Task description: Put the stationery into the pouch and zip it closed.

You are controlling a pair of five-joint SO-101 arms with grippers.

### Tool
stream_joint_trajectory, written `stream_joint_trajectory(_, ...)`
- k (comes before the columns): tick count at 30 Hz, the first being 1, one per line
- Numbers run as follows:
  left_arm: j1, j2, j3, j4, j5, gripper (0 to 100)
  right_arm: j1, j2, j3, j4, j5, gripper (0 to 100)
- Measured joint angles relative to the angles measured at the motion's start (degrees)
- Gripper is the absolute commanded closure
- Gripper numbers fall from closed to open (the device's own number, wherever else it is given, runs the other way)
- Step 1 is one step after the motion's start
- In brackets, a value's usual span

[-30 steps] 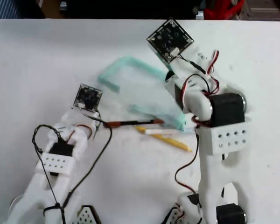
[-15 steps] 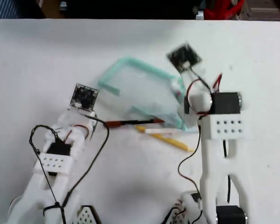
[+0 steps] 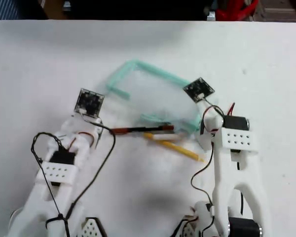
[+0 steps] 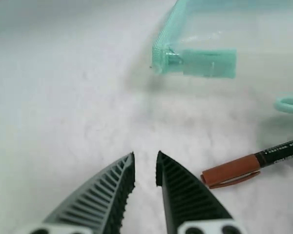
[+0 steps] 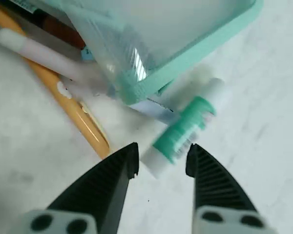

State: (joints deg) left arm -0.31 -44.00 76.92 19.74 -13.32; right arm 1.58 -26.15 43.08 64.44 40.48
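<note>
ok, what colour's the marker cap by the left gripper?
Reddish-brown marker cap, clearest in the left wrist view.

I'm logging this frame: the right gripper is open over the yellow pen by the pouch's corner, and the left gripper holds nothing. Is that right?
Not quite. The right wrist view shows the right gripper open over the white-and-green stick, not the yellow pen, which lies beside it. The rest stands: it is by the pouch corner, and the left gripper holds nothing.
</note>
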Motion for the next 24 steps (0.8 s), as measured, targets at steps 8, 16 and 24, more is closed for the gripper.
stream_joint_trajectory(8,0.09,0.0,0.0,0.0,0.0,91,1.85,0.0,-1.32,-0.18,0.35,84.0)
stream_joint_trajectory(16,0.09,0.0,0.0,0.0,0.0,91,9.41,0.0,-8.97,-0.26,0.35,84.0)
stream_joint_trajectory(24,0.09,0.0,0.0,-0.18,0.0,91,22.07,0.88,-10.55,-6.86,0.35,84.0)
